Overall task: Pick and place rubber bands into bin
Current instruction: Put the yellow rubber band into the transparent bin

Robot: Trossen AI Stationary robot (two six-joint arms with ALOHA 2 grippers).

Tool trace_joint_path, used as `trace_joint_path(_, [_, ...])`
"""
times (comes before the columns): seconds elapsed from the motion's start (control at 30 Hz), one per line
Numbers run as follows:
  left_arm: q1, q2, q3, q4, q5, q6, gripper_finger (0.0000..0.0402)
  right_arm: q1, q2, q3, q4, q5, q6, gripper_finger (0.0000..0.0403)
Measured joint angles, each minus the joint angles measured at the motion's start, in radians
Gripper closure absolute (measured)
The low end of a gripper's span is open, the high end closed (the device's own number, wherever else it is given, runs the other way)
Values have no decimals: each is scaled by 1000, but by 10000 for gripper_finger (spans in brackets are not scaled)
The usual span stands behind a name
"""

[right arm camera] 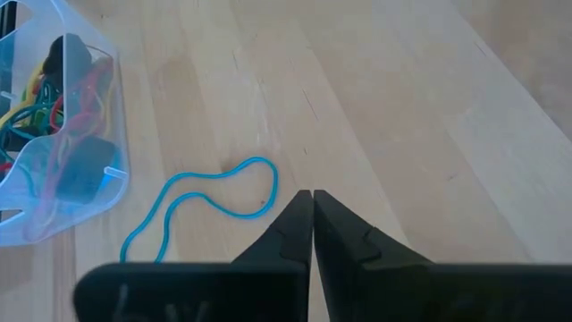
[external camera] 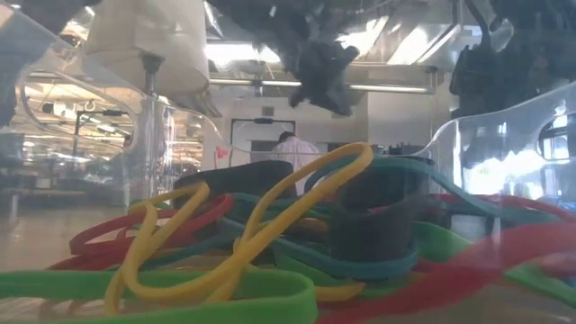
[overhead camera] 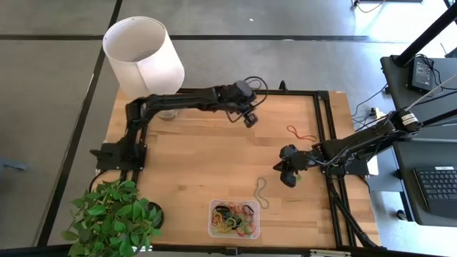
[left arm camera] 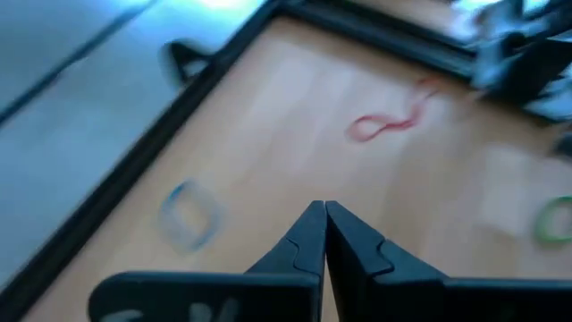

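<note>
Teal rubber band (right arm camera: pixel 201 201), lengthwise toward bin (right arm camera: pixel 54 143)

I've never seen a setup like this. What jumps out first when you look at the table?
Probably the clear bin at the table's near edge, heaped with colourful rubber bands. A big white lamp stands at the far left corner, a leafy plant at the near left, and two dark arms reach in with shut pincers.

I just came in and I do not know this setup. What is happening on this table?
Two robot arms are collecting rubber bands into the clear bin, which already holds many. At this moment both grippers are shut and hold nothing. The right gripper hovers near a blue band lying on the wood beside the bin. The left gripper is farther back; a red band lies loose on the table.
</note>
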Motion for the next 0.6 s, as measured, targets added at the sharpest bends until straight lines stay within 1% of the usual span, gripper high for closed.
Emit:
trace_joint_path(0.07, [9, 34, 11, 58, 82, 10, 386, 0, 0, 0, 0, 0, 0, 386])
trace_joint_path(0.17, [20, 88, 17, 124, 182, -14, 358, 0, 0, 0, 0, 0, 0, 386])
trace_joint_path(0.23, [31, 124, 16, 137, 225, -39, 331, 0, 0, 0, 0, 1, 3, 386])
trace_joint_path(0.3, [40, 158, 16, 145, 236, -67, 300, -3, 0, 0, 0, 1, 11, 385])
trace_joint_path(0.33, [42, 175, 16, 154, 223, -79, 284, -6, 0, 0, 0, 1, 20, 386])
trace_joint_path(0.43, [42, 220, 16, 212, 88, -128, 245, -16, 0, 0, -2, 1, 23, 386])
trace_joint_path(0.5, [42, 238, 16, 234, -4, -133, 228, -20, 0, 0, -7, 1, 24, 385])
trace_joint_path(0.6, [39, 249, 16, 246, -148, -168, 215, -21, 0, 0, -11, 2, 31, 386])
